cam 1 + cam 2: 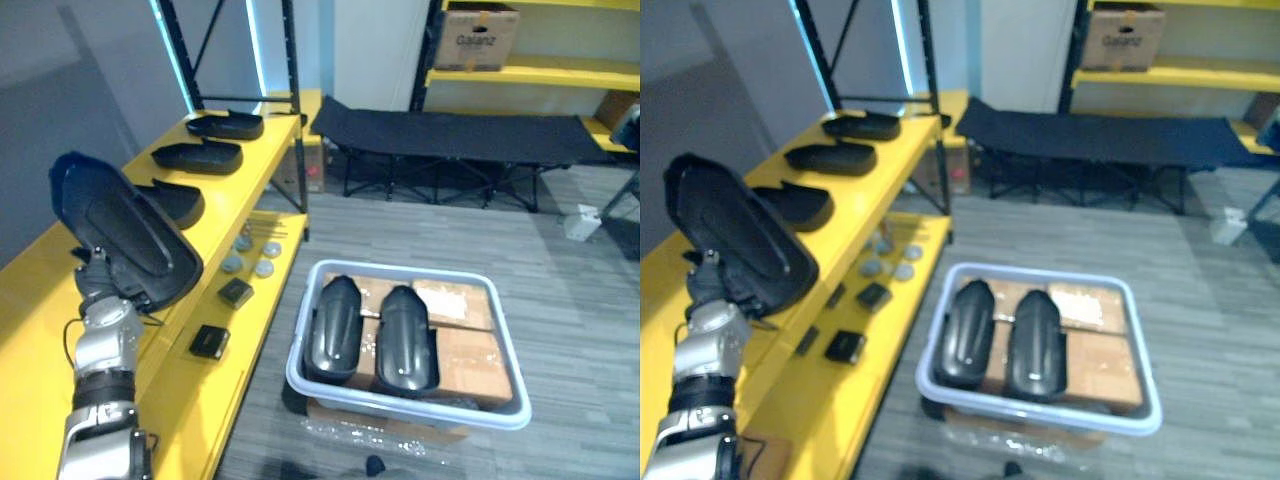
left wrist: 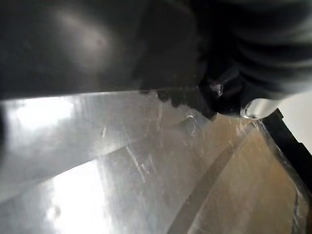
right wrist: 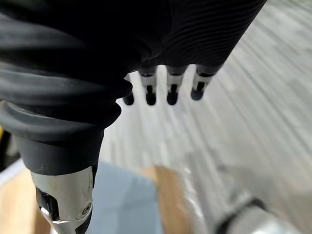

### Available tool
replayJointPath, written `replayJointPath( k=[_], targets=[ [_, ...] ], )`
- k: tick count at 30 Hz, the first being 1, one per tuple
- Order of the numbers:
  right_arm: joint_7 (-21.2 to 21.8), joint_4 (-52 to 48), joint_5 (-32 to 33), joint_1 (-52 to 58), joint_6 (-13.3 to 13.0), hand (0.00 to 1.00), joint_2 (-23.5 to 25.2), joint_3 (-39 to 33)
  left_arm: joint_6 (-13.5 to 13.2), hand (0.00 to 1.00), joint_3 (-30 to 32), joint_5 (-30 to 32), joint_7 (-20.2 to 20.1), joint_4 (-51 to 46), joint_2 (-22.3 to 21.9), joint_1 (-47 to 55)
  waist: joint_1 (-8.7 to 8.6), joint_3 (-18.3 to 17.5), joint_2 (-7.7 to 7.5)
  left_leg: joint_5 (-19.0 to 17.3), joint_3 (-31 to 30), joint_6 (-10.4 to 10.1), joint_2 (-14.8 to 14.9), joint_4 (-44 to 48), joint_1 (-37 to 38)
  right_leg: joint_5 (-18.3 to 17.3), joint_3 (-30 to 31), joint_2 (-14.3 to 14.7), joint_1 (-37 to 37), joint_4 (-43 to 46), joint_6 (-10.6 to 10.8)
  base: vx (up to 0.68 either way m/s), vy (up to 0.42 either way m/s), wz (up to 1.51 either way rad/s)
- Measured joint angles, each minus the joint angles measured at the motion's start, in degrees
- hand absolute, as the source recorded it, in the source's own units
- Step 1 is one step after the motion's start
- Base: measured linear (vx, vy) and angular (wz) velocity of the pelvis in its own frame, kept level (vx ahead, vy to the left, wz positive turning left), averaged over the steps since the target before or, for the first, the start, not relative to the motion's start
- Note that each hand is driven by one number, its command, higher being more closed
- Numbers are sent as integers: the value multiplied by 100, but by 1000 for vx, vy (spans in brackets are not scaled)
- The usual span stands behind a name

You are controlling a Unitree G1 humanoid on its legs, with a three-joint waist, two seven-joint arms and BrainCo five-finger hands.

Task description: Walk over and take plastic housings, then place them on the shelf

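While the left hand point(image 1: 97, 280) grips the lower end of a black housing point(image 1: 120, 230) at nine o'clock in the left eye view, the part's long axis tilts from ten to four o'clock above the yellow shelf point(image 1: 30, 300). Bare shelf top lies beneath the hand. A row of three housings point(image 1: 197, 157) runs off toward one o'clock, so the free stretch short of the nearest one looks like the set-down spot. At five o'clock the bin point(image 1: 400, 408) holds two more housings point(image 1: 335, 328), both pointing to twelve. The left wrist view shows dark shell close against the hand's cover, and the fingers are hard to make out there. The right wrist view shows the right hand point(image 3: 170, 85) empty over the floor, fingers straight.
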Motion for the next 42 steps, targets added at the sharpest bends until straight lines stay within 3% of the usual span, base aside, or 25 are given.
replayJointPath(
  k=[7,10,17,21,28,32,39,40,42],
  targets=[
    [473,606,189,0,206,0,-27,243,466,100,113,284,236,800,556,-362,19,-8,29,6,-78,-2,-6,3,-82,-138,-142,-14,-156,216,18,0,0,5],
    [586,726,382,-9,225,0,-41,328,619,100,267,360,265,1063,586,-430,2,-20,16,31,-185,1,-12,28,-149,-139,-240,-23,-191,214,19,21,-12,14],
    [587,934,673,-80,340,0,-174,580,1058,100,265,599,477,1581,807,-583,3,-3,25,46,-325,-2,-53,96,-391,-140,-344,-52,-351,234,18,12,-4,8],
    [529,1029,818,-172,329,0,-176,600,1279,100,265,658,726,1749,985,-740,-15,213,2,57,-394,16,-77,149,-436,-163,-413,-97,-361,294,19,-37,5,8],
    [324,1116,935,-170,309,0,-133,814,1358,100,336,642,1313,1892,1042,-819,-29,378,-18,78,-501,47,-95,154,-605,-219,-464,-90,-542,412,21,-18,-2,6],
    [283,1119,1040,-176,170,0,-48,831,1468,100,496,600,1640,2075,1048,-973,-32,429,-9,78,-505,48,-98,154,-602,-219,-457,-84,-538,408,21,42,4,0],
    [206,1115,1152,-215,160,0,-17,1048,1479,100,501,379,1783,2077,1094,-1064,-31,688,53,72,-501,54,-102,186,-607,-221,-447,-92,-537,418,17,0,0,0],
    [202,1112,1163,-242,160,0,-19,1048,1478,0,502,379,1780,2077,1094,-1065,-30,743,63,53,-501,63,-96,236,-619,-223,-443,-91,-537,435,14,-31,-4,-1],
    [196,1105,1274,-273,157,0,-20,1049,1478,0,502,379,1762,2078,1094,-1065,-28,798,78,42,-498,58,-90,265,-623,-225,-438,-88,-540,458,11,-16,-1,-1]
  ],
)
